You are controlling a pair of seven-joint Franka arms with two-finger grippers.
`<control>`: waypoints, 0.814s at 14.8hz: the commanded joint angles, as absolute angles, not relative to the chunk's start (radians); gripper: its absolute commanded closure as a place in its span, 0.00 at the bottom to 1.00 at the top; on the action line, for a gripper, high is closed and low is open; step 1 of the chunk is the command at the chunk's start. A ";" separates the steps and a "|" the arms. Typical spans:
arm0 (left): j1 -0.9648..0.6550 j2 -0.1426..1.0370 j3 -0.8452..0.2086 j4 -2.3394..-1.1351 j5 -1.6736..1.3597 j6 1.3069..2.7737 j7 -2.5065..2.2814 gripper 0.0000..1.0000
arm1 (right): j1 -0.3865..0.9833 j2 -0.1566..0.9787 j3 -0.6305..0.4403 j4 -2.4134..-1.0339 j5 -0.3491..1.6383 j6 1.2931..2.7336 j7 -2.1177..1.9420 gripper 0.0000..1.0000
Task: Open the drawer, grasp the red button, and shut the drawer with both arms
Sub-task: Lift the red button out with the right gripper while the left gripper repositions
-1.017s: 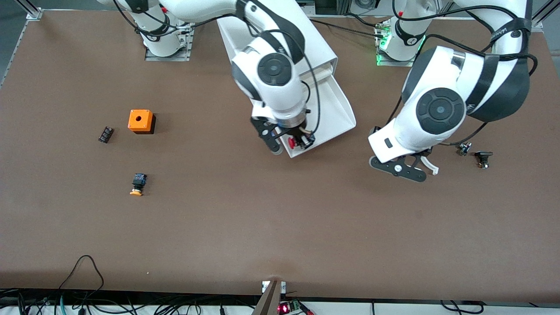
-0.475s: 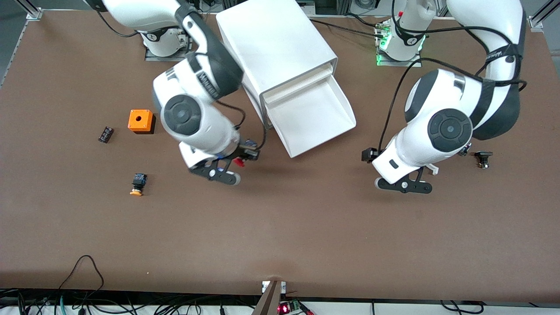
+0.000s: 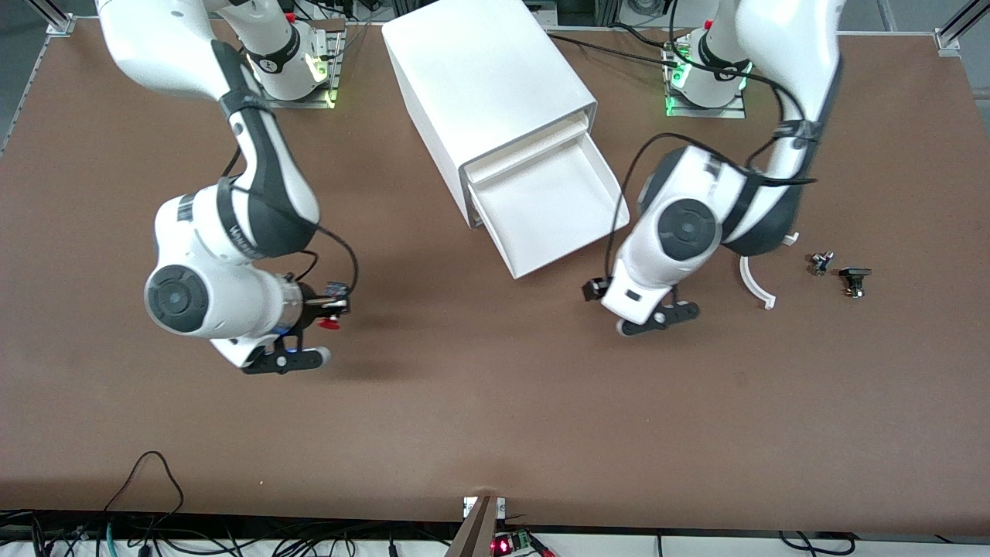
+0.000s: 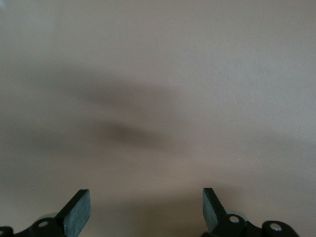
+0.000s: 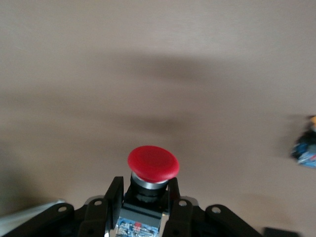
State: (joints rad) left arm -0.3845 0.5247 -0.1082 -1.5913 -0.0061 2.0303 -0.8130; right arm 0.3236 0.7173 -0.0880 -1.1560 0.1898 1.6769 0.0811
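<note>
My right gripper (image 3: 329, 313) is shut on the button (image 3: 331, 323), red cap on a black-and-blue body, and holds it above bare table toward the right arm's end. The right wrist view shows the fingers (image 5: 112, 195) clamping the body under the red cap (image 5: 153, 162). The white cabinet (image 3: 487, 85) stands at the table's middle with its drawer (image 3: 611, 203) pulled open and nothing showing inside. My left gripper (image 3: 653, 319) is open and empty, well above the table beside the drawer's front corner. Its wrist view shows spread fingers (image 4: 79, 210) over bare table.
A white curved strip (image 3: 754, 282) and two small dark parts (image 3: 820, 263) (image 3: 855, 278) lie toward the left arm's end. A blurred blue-and-yellow part (image 5: 306, 148) shows in the right wrist view. The right arm hides the table beneath it.
My right gripper has carried the button out of the drawer toward the right arm's end of the table. My left gripper has moved from beside the small parts toward the drawer's front corner.
</note>
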 commanded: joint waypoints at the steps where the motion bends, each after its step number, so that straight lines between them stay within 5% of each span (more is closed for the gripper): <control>1: -0.448 0.491 -0.098 -1.675 -0.012 2.106 -0.940 0.00 | 0.336 0.675 -0.152 -1.290 0.192 1.742 -0.053 1.00; 6: -0.538 0.494 -0.098 -1.715 -0.008 2.106 -1.138 0.00 | 0.318 0.681 -0.201 -1.480 0.207 1.952 -0.192 1.00; 12: -0.588 0.485 -0.147 -1.738 -0.008 2.060 -1.180 0.00 | 0.253 0.736 -0.196 -1.496 0.244 2.034 -0.207 1.00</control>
State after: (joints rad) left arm -0.5969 0.5199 -0.1172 -1.7036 -0.0055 2.0886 -1.1741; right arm 0.2701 0.7271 -0.2014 -1.4862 0.2151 1.9987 -0.1790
